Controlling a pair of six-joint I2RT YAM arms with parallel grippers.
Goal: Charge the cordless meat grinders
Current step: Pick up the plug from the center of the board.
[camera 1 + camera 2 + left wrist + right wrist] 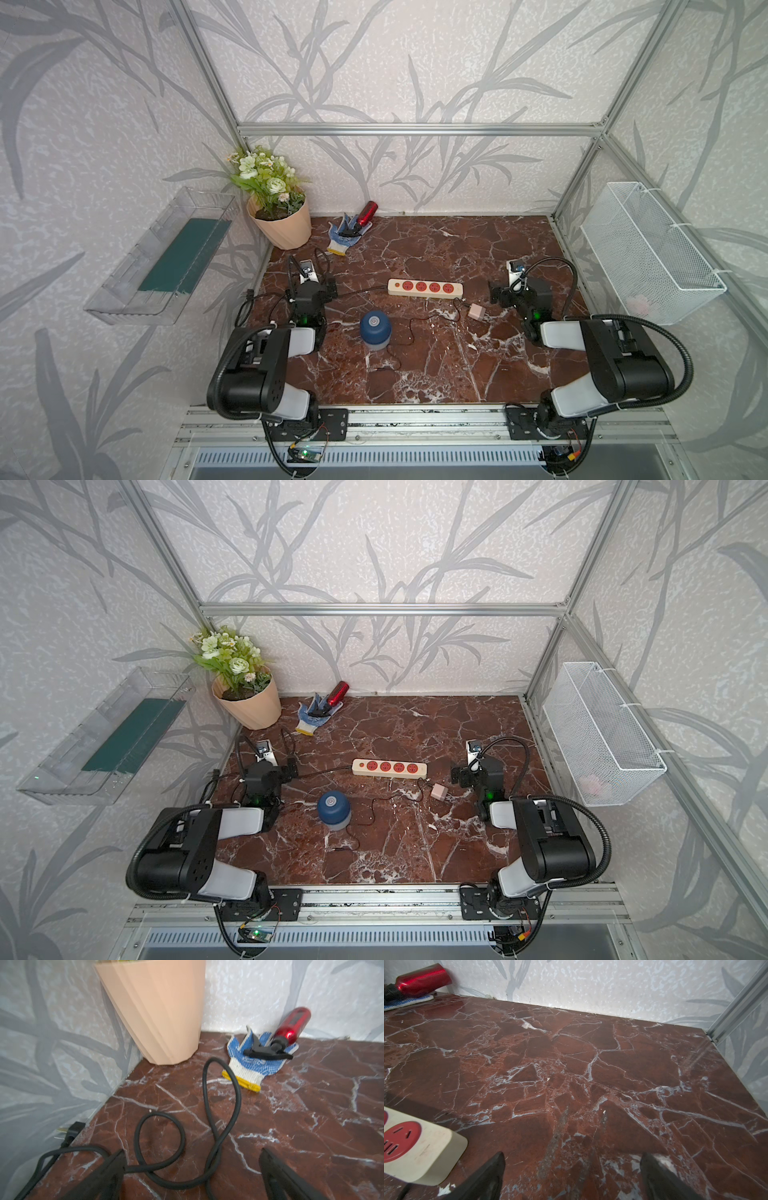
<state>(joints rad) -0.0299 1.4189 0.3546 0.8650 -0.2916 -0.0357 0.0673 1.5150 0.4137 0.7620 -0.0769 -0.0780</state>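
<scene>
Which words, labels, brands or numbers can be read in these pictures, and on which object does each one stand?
No text can be read.
Red bottle: dark patch on its side, too blurred to read.
Power strip: no legible print on its cream body.
Meat grinder: any mark on its grey button is too small.

I count one cordless meat grinder (375, 330) in the middle. Beyond it is one power strip (425, 287) with four red sockets, trailing one thick black cord (238, 1095) that ends in one plug (71, 1131). To its right is one small pink charger block (476, 311). At the far left are one flower pot (279, 226), one work glove (338, 240) and one red spray bottle (366, 212). There is one clear tray (124, 305) on the left wall and one wire basket (648, 249) on the right. My grippers number two: left gripper (191, 1167), right gripper (571, 1167).
</scene>
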